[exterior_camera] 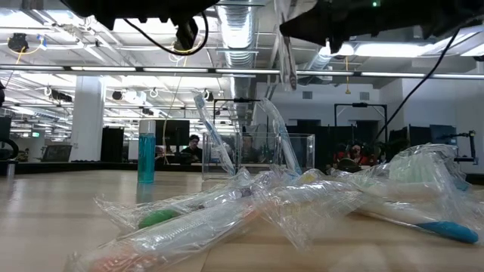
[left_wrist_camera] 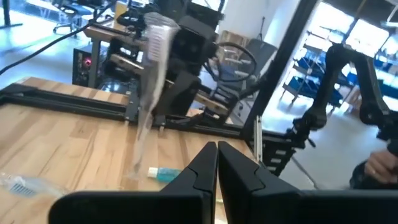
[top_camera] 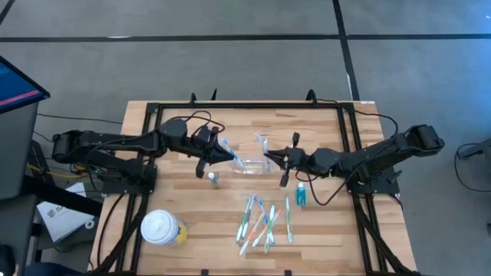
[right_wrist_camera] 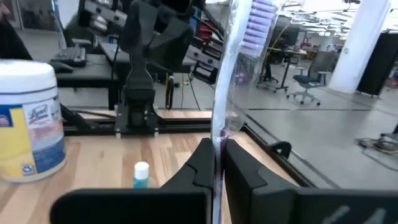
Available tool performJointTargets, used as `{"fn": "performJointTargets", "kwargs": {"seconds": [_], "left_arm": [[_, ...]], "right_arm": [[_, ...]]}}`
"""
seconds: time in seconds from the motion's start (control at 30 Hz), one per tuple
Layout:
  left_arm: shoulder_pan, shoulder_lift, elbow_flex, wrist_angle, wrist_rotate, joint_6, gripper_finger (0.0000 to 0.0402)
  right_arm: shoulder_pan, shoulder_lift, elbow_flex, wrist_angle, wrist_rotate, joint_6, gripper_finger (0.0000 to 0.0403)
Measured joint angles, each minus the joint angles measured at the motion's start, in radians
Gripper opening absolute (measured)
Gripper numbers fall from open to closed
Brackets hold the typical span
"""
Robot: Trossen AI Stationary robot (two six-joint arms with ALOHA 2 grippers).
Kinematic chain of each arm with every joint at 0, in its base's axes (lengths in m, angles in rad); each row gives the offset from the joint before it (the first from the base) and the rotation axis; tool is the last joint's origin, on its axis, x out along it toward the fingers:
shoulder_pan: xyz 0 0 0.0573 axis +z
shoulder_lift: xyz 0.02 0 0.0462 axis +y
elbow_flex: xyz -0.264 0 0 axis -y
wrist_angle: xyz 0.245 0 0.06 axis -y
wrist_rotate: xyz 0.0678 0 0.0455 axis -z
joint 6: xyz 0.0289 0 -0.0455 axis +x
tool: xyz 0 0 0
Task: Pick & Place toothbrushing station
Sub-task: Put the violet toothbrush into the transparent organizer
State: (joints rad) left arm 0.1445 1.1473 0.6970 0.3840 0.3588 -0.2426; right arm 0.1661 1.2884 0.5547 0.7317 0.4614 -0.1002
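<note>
The toothbrushing station [top_camera: 249,164], mid-tabletop [top_camera: 138,192] between both arms, looks light, rigid, slick and easily tipped; its thin upper rim seems the best hold. The right hand [right_wrist_camera: 217,163] pinches a wrapped toothbrush [right_wrist_camera: 239,62]; the left hand [left_wrist_camera: 217,163] is pressed together.

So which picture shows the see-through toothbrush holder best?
The low view: the clear holder stands side-on mid-table, behind the wrapped toothbrushes, with its walls outlined. The high view shows only a faint shape between both arms. In neither wrist view can I make it out.
</note>
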Motion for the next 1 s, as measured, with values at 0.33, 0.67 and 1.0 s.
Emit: {"fn": "performJointTargets", "kwargs": {"seconds": [0.33,0.67,1.0], "left_arm": [[-0.06,0.0,-0.009,0.001,0.0,0.087,0.0007],[-0.109,0.0,-0.009,-0.001,0.0,0.089,0.0007],[-0.161,0.0,-0.009,-0.001,-0.01,0.134,0.0007]], "right_arm": [[-0.065,0.009,-0.133,0.199,-0.056,0.088,0.0005],[-0.123,0.008,-0.214,0.262,-0.054,0.155,0.0005],[-0.127,0.009,-0.246,0.302,-0.053,0.164,0.0005]]}}
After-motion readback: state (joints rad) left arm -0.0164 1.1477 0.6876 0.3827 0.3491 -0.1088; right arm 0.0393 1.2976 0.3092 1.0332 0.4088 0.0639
